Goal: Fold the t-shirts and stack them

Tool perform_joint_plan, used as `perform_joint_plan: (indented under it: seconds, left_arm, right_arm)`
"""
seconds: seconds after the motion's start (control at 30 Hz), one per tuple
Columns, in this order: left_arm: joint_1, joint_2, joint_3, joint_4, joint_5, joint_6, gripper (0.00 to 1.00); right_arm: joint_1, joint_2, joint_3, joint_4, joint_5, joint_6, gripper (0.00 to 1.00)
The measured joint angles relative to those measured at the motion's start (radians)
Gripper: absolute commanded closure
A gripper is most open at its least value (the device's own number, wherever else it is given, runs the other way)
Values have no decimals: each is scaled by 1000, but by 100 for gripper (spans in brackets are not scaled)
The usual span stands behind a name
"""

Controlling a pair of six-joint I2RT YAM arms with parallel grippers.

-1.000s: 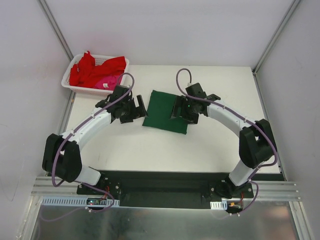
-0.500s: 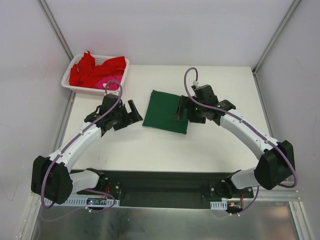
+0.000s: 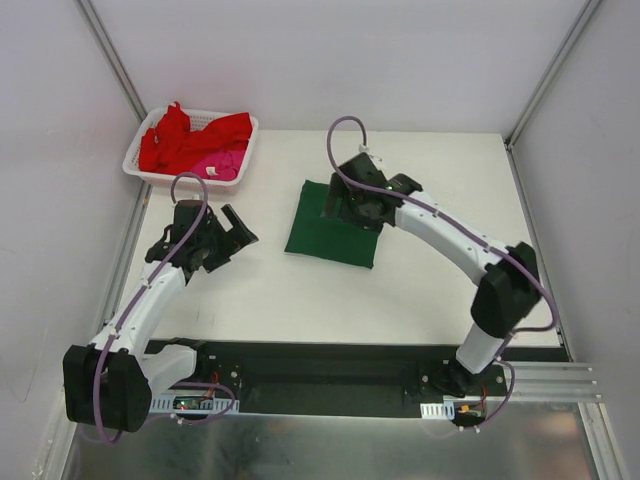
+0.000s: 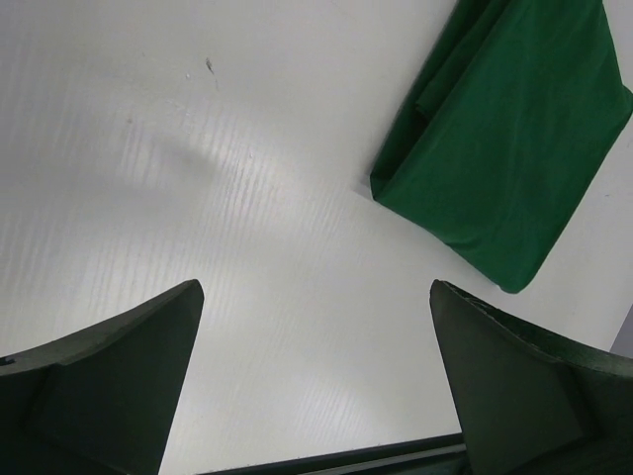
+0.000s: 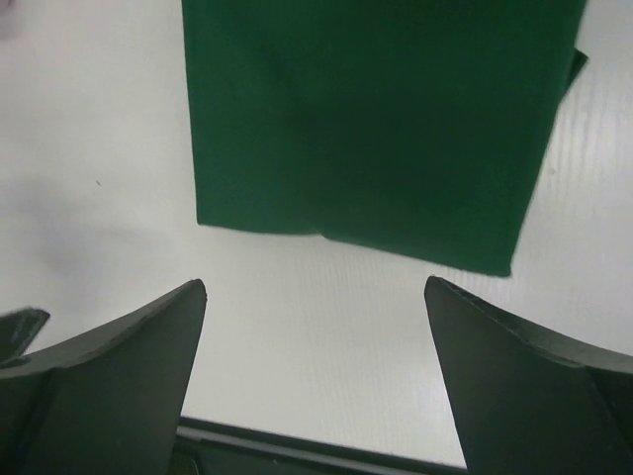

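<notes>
Green t-shirt (image 3: pixel 322 238): lies folded into a flat, roughly square pad near the middle of the worktop (image 3: pixel 300 300). Soft, matte, dark cotton with straight sides. Stacked layers show at one corner in the left wrist view. Sits slightly askew to the worktop's edges.

Worktop: white and smooth, finely ribbed in both wrist views, with a few small dark specks.

Basket (image 3: pixel 165 180): white plastic mesh, rectangular, at the far-left corner. Holds a crumpled red t-shirt (image 3: pixel 185 138), draped up over the rim at the back and along the right side, and a bright pink t-shirt (image 3: pixel 215 163) bunched beneath it, with a small white label just showing. Well apart from the green pad.

Left hand (image 3: pixel 238 240): spread wide, nothing between the dark wedge-shaped fingers (image 4: pixel 119 386). Hangs above bare worktop, left of the green pad and clear of it.

Right hand (image 3: pixel 345 208): likewise spread wide and gripping nothing. Overlaps the pad's far right part in the top view; looks down in its own view on bare worktop, with one straight edge of the pad just beyond the fingertips. Not in contact with the cloth.

Open room: bare worktop along the whole near side, between pad and left hand, and right of the pad out to the edge. Closed in by pale walls (image 3: pixel 350 60) at the back and on both sides.
</notes>
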Motion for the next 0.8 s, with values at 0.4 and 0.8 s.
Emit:
perform_joint_plan:
  seconds: [0.4,0.8]
  left_arm:
    - [14,-10,0,-42,14,28,1]
    - [14,22,37,-56,105,87,1]
  right_arm:
    - [10,449,353,-102,9,-54,4]
    - [-130,-139,-247,79,-188,-123,1]
